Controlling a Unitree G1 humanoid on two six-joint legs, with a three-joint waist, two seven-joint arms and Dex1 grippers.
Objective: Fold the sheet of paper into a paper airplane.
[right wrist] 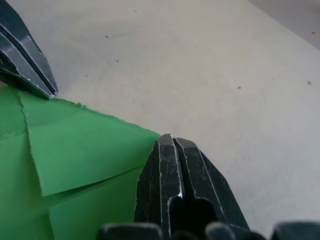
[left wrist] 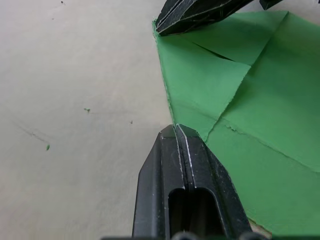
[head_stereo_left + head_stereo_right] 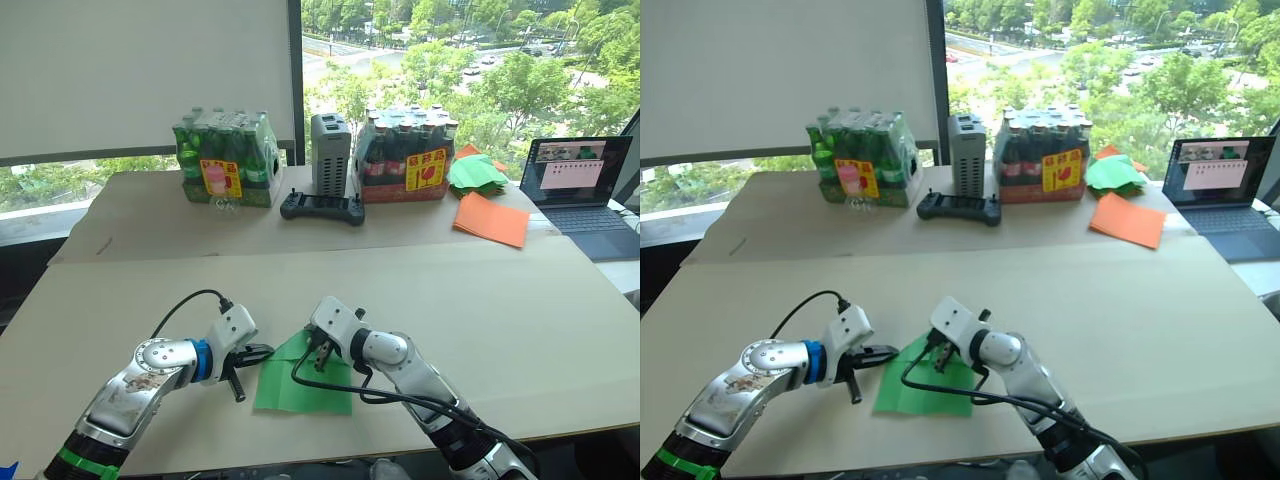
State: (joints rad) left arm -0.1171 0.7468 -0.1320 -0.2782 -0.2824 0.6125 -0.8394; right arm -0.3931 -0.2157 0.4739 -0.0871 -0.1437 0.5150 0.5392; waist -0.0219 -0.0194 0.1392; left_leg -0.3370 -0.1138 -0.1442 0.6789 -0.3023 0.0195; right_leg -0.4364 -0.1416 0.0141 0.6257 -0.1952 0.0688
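Note:
The sheet of paper (image 3: 300,385) lies flat on the tan table (image 3: 470,300) near its front edge, bright green, with corner flaps folded over and creased. My left gripper (image 3: 264,352) is shut, its tips resting at the paper's left edge (image 2: 200,100). My right gripper (image 3: 322,357) is shut too, pointing down onto the paper's upper part. In the left wrist view my left gripper's (image 2: 175,128) closed tips meet the paper's edge. The right wrist view has my right gripper (image 1: 172,138) at the point of a folded flap (image 1: 80,150).
At the table's back stand a pack of green bottles (image 3: 225,160), a grey box (image 3: 330,152), a black controller (image 3: 322,207) and a pack of dark bottles (image 3: 405,155). Orange sheets (image 3: 490,218), a heap of green papers (image 3: 477,172) and a laptop (image 3: 580,180) sit back right.

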